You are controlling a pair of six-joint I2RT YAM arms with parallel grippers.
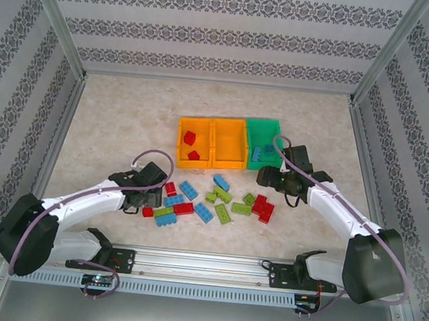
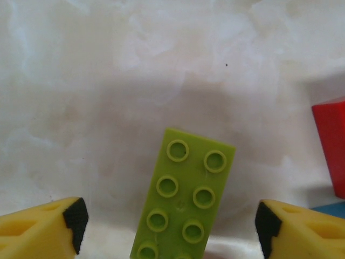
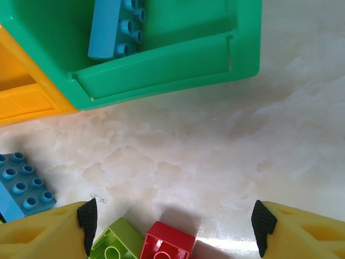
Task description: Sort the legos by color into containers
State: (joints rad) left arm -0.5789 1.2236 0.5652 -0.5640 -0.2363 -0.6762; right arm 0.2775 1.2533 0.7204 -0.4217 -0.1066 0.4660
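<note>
Left gripper (image 2: 171,218) is straddling the green lego (image 2: 186,194), jaws released and untouching. Best centring squarely before clenching. Right gripper (image 3: 175,221) is hovering released.

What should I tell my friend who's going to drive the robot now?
Left claw: open, straddling a light green brick, not gripping it.
Right claw: open, holding nothing, near the green bin.
Done: two red bricks in the left orange bin; two blue bricks in the green bin.
To do: the loose pile on the table; no green ones binned yet.
</note>
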